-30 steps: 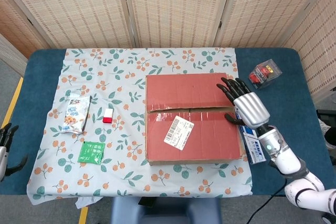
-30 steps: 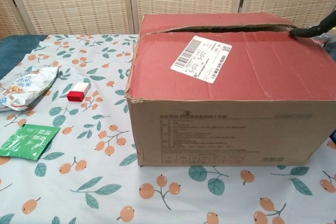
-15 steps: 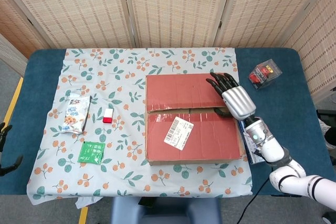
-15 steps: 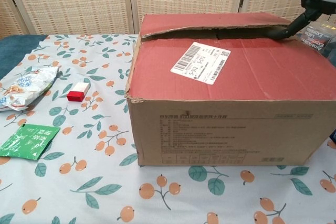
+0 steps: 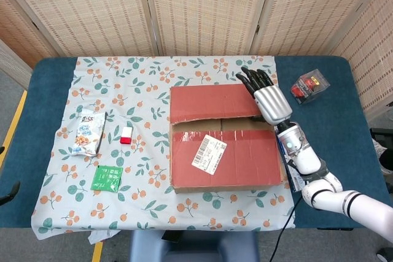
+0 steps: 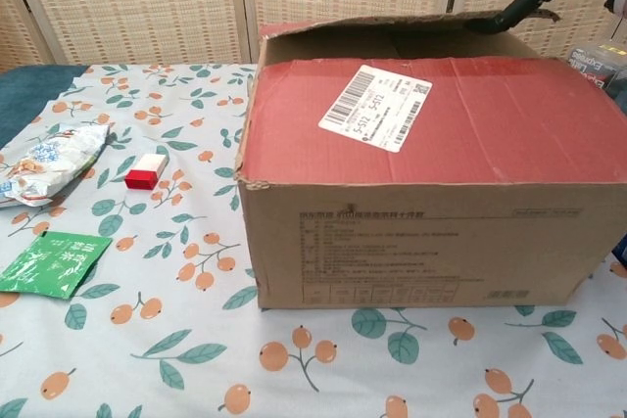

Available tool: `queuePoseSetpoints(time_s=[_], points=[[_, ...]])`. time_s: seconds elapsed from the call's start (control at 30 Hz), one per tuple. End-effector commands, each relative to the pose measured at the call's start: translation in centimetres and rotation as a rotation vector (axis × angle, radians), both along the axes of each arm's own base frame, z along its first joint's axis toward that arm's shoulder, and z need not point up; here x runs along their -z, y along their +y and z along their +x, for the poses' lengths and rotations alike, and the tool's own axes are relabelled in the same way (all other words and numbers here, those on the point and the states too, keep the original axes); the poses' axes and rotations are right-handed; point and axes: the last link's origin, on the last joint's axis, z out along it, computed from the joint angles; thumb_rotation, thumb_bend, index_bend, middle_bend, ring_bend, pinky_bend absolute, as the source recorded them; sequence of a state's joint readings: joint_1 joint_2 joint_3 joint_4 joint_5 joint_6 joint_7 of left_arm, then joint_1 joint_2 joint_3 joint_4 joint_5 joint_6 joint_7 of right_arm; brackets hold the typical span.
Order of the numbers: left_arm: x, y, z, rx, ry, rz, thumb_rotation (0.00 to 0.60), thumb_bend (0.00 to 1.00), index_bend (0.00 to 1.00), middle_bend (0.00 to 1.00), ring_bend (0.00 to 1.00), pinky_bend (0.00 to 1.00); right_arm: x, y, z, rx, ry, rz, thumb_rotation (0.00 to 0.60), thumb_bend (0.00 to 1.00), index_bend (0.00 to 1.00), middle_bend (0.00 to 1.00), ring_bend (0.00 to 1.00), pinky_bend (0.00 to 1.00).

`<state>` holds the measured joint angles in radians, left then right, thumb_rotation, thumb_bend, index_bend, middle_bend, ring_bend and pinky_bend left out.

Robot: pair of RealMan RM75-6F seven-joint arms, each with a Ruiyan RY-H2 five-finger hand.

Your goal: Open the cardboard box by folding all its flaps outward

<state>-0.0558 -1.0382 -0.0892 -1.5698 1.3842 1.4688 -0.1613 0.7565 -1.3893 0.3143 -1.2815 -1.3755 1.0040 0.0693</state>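
Under the right robot hand (image 5: 265,97), the cardboard box (image 5: 224,151) sits on the bench (image 5: 344,121); its far flap (image 5: 212,102) is lifted at the right corner and tilted up. Corrugated board looks stiff and light, hinging best from free edges. Near flap (image 6: 431,115), just below that hand, lies flat.

Red box top, leafy cloth, blue table

The cardboard box (image 5: 224,139) is red on top and brown on its sides, with a white label (image 5: 209,151) with black stripes. The tablecloth (image 5: 135,90) is white with green leaves and orange berries. The table (image 5: 52,90) is dark blue. The right hand (image 5: 265,97) is silver with black fingers (image 5: 250,78). A packet (image 5: 107,178) is green.
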Motion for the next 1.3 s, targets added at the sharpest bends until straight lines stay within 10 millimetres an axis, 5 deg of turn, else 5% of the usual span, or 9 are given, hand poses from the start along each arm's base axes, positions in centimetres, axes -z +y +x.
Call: queuePoseSetpoints(time_s=[0.03,0.57,0.93,1.07,1.3], points=[[-0.5,-0.3,0.0,0.015,-0.004,0.026,0.6,0.4,0.05,0.0,0.0,0.0,-0.9,-0.9,1.4,-0.002,0.007,-0.046,0.6,0.35,0.0,0.0,0.0,0.0],[-1.2,0.2,-1.2,-0.017,-0.049,0.04,0.6,0.4,0.05,0.0,0.0,0.0,-4.4,-6.5,4.9,0.076,-0.013,-0.128,0.6,0.36,0.0,0.0,0.0,0.0],[-1.4,1.4,-2.5,-0.061,-0.076,0.029,0.6,0.4,0.07,0.0,0.0,0.0,-3.3,-12.1,4.6,0.167,0.003,-0.117,0.6,0.35,0.0,0.0,0.0,0.0],[-1.3,1.6,-2.4,-0.057,-0.064,0.018,0.6,0.4,0.07,0.0,0.0,0.0,-3.1,-11.8,4.0,0.141,-0.023,-0.099,0.6,0.36,0.0,0.0,0.0,0.0],[-1.2,1.4,-2.5,-0.063,-0.068,0.011,0.6,0.4,0.07,0.0,0.0,0.0,-6.0,-7.3,0.8,0.062,-0.157,-0.03,0.6,0.36,0.0,0.0,0.0,0.0]])
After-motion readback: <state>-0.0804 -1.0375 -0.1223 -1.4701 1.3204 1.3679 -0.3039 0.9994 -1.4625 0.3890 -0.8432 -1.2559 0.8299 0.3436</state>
